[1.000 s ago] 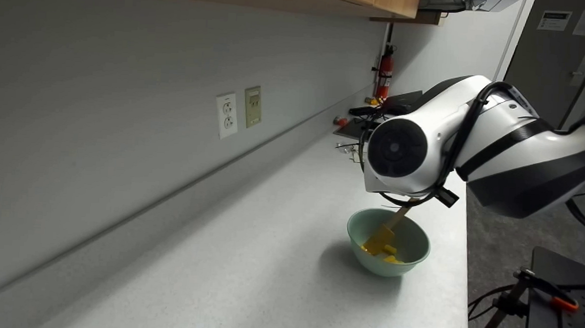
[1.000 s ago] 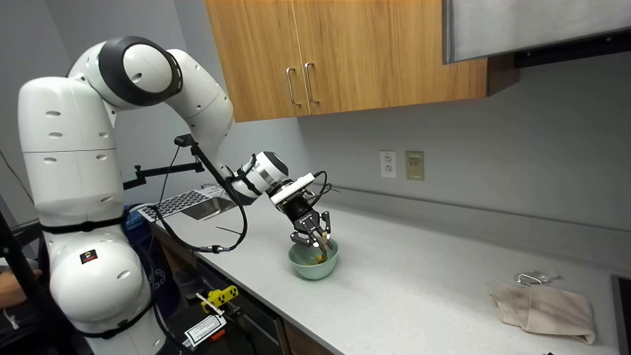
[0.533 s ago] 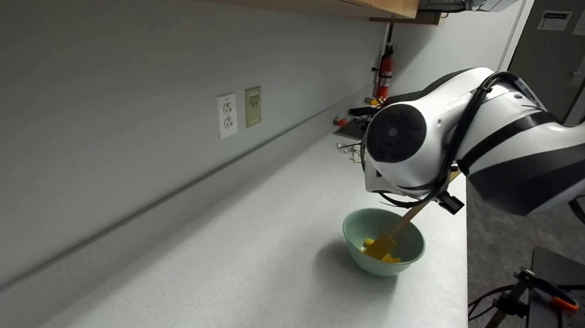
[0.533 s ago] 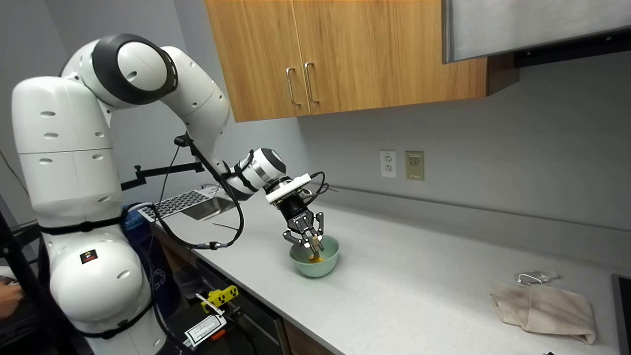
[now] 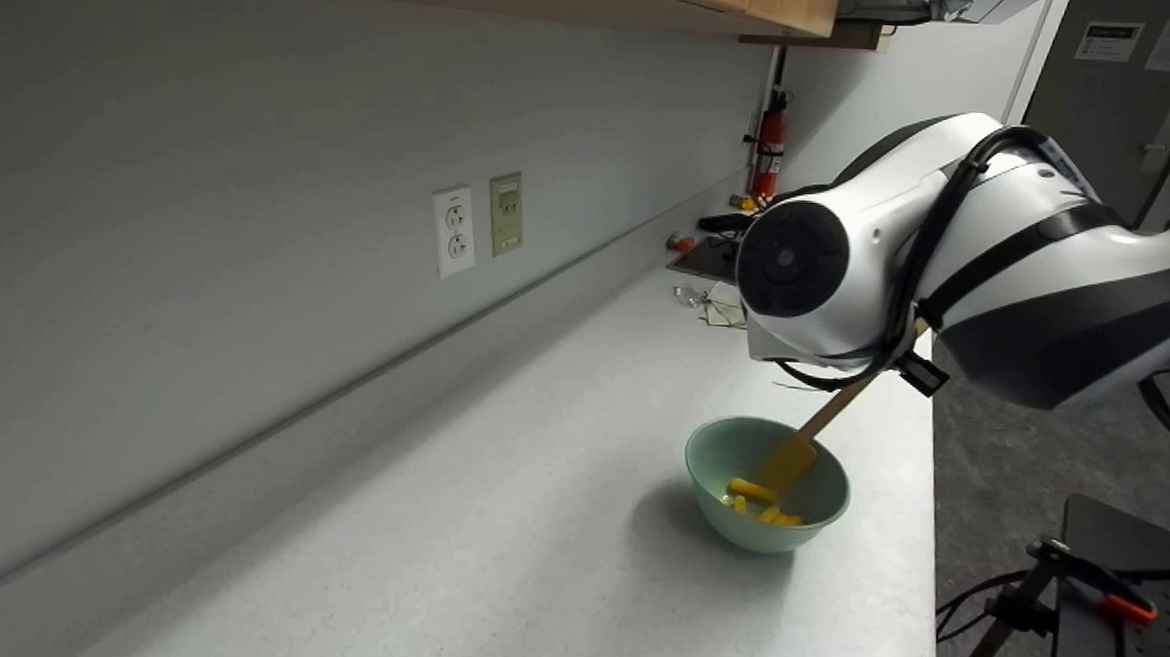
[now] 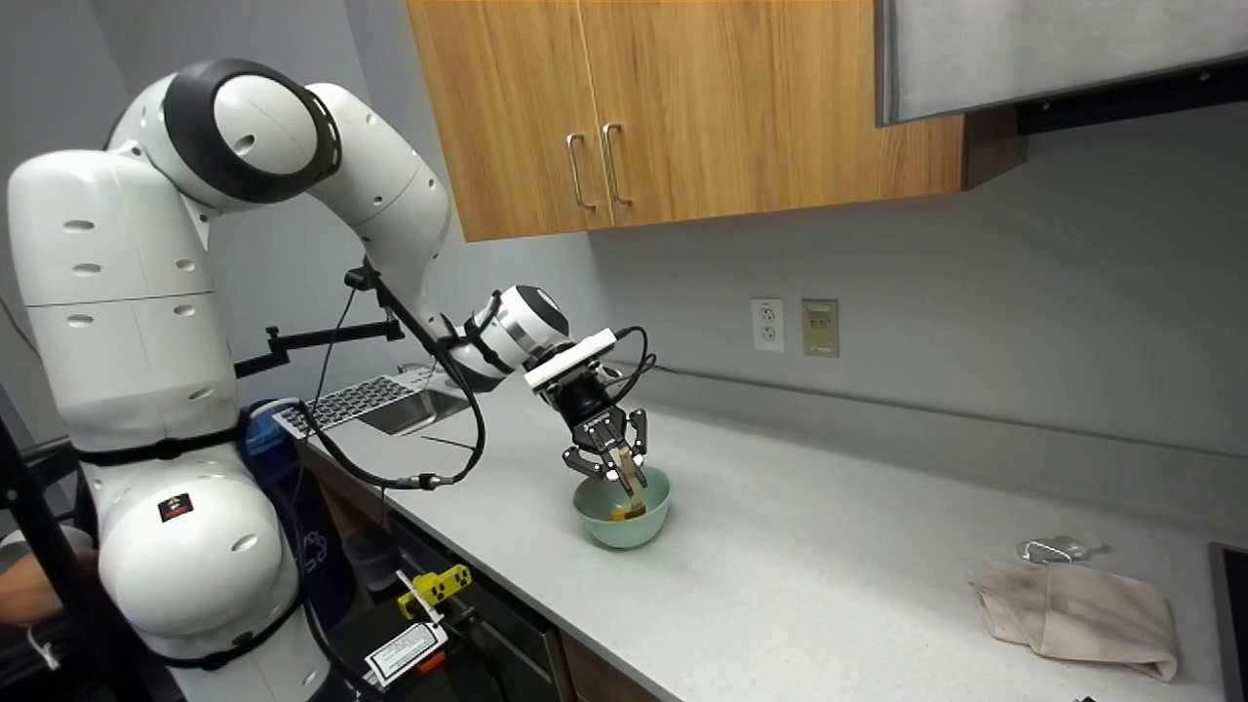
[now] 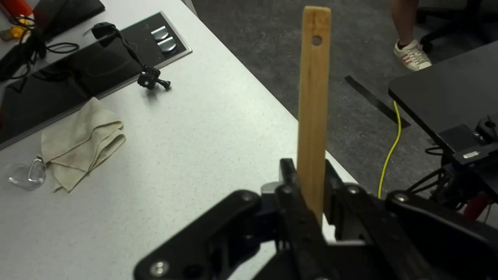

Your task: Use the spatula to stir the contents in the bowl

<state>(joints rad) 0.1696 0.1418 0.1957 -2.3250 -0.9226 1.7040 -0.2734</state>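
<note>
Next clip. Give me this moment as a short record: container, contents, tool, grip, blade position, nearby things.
Container: pale green bowl, upright on the white counter
Contents: several yellow pieces, low in the bowl
Tool: spatula with a wooden handle, tilted
Grip: fingers shut on the handle
Blade position: yellow blade inside the bowl; whether it touches the pieces cannot be told
Nearby: beige cloth by the black cooktop

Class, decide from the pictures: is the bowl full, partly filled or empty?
Partly filled: an exterior view shows a few yellow pieces low in the bowl, well below its rim.
</note>
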